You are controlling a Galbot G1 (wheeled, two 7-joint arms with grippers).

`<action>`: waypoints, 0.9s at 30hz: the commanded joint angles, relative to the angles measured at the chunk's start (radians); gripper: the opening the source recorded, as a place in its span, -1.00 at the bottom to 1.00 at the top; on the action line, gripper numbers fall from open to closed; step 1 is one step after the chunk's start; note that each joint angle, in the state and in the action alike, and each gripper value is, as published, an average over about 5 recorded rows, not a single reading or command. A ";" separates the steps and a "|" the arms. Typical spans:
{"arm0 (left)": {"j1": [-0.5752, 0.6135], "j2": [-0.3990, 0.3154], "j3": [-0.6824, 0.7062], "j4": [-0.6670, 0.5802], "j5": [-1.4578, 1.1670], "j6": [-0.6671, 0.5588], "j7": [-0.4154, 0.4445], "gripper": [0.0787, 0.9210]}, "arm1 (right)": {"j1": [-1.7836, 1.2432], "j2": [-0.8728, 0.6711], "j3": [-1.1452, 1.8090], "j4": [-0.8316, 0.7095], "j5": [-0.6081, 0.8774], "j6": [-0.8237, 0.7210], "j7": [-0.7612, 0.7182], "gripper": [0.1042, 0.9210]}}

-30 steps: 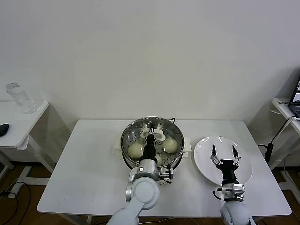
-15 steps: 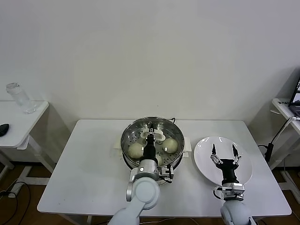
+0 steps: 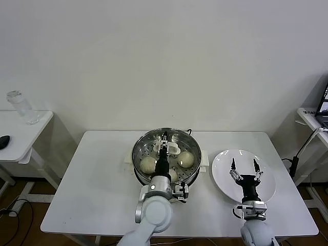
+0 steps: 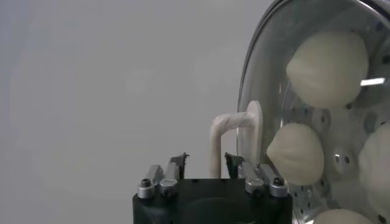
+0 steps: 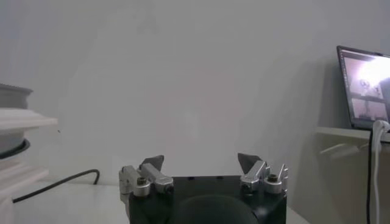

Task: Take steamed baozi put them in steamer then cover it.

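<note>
Left gripper (image 3: pixel 164 142), opening around the clear glass cover's white oblong handle (image 4: pixel 226 135), should leave it resting on the round steel steamer (image 3: pixel 141 146) holding cream-white domed baozi (image 3: pixel 148 164), while the open right gripper (image 3: pixel 244 166) idles over the white plate (image 3: pixel 269 184).

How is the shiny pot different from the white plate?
The steamer is deep, shiny metal with holes in its tray; the plate is flat, plain white. The steamer has baozi inside, seen through the clear cover; the plate has no food on it. The left end effector is at the cover's handle over the steamer; the right end effector hangs open over the plate. Both are round and sit on the table.
</note>
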 commanded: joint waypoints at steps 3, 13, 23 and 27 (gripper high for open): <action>0.056 0.071 0.023 -0.151 -0.061 -0.001 0.009 0.26 | 0.008 0.005 -0.001 0.002 0.004 -0.004 0.000 0.76; 0.074 0.206 0.011 -0.324 -0.299 0.016 0.053 0.71 | 0.000 -0.025 0.010 -0.015 0.077 -0.044 -0.080 0.76; 0.127 0.235 -0.316 -0.404 -1.077 -0.151 -0.313 0.77 | -0.016 -0.052 -0.015 0.021 0.149 -0.131 -0.065 0.76; 0.174 0.204 -0.523 -0.322 -1.376 -0.315 -0.439 0.77 | -0.017 -0.051 -0.010 0.041 0.192 -0.102 -0.086 0.76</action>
